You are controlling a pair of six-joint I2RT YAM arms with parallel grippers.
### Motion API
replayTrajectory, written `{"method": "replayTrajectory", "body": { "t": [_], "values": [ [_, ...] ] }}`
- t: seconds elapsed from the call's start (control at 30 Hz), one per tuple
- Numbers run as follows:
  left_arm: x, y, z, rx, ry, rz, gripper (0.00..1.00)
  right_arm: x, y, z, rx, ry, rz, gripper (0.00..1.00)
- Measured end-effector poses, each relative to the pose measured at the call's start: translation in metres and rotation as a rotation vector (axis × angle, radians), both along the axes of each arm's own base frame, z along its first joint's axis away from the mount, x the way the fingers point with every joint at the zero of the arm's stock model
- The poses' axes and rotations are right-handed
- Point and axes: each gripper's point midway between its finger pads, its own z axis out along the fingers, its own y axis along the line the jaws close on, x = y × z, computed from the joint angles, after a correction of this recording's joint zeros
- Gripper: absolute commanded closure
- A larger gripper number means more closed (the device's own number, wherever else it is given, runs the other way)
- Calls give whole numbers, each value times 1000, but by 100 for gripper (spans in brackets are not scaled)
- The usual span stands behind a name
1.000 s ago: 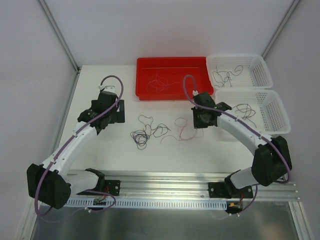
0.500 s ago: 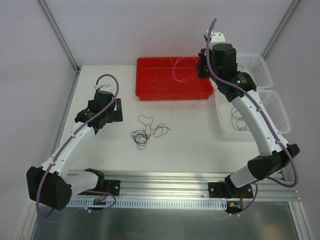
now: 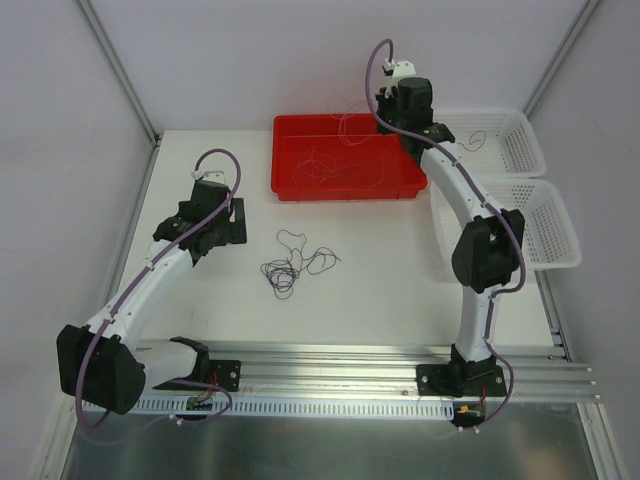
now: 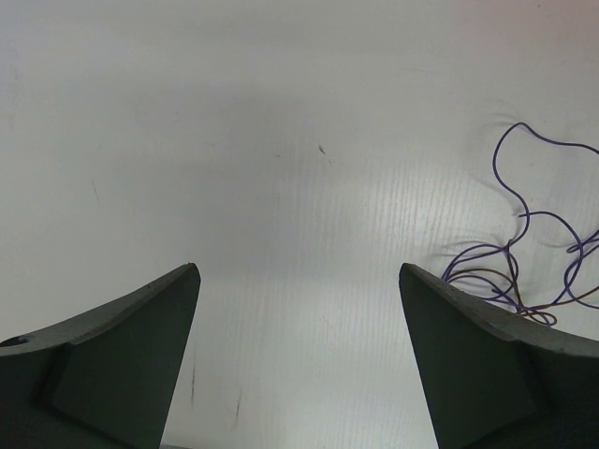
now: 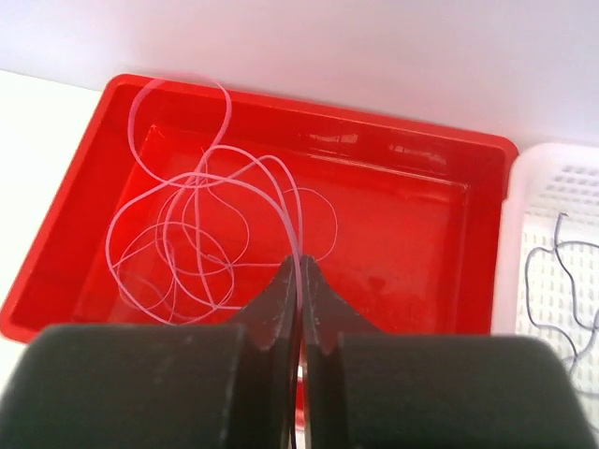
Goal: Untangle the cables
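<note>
The right gripper point(image 5: 300, 267), pinched on one thin pale strand point(image 5: 299, 245), has risen from the bench and now hangs above the red tray point(image 5: 318, 105), so this strand is separated. The remaining cables point(image 3: 283, 272) lie just right of the wide-spread left gripper point(image 4: 299, 271), with free bench around it.

One overhead view, two wrist close-ups

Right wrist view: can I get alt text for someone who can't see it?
The right hand, shut on a thin pale cable, holds it above a red tray, with the cable's curly loops hanging over the tray floor. A white basket with a dark cable in it shows at the right edge.
</note>
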Motion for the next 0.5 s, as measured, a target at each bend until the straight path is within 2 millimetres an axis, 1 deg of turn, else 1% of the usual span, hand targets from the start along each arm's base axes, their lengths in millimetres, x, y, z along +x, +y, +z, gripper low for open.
{"method": "replayTrajectory", "body": {
  "t": [0.07, 0.13, 0.17, 0.2, 0.23, 0.27, 0.33, 0.43, 0.5],
  "values": [
    [0, 0, -2, 1, 7, -1, 11, 15, 2, -13, -1, 6, 17, 98],
    [1, 1, -4, 1, 14, 3, 11, 27, 4, -24, 2, 15, 30, 78],
    [1, 1, -5, 2, 18, 3, 11, 33, 5, -33, 2, 26, 35, 67],
    [1, 1, -6, 2, 21, 3, 11, 36, 5, -42, 2, 40, 40, 50],
    [1, 0, -7, 0, 24, 0, 11, 38, 5, -52, 1, 59, 43, 43],
    [1, -1, -7, -3, 25, -2, 11, 38, 5, -63, -6, 81, 47, 32],
    [1, -2, -8, -7, 30, -6, 11, 34, 2, -85, -18, 130, 51, 26],
    [1, -2, -9, -12, 33, -8, 11, 22, -2, -109, -33, 190, 51, 24],
    [1, -2, -9, -13, 34, -6, 11, 9, -7, -122, -43, 237, 45, 24]
  ]
}}
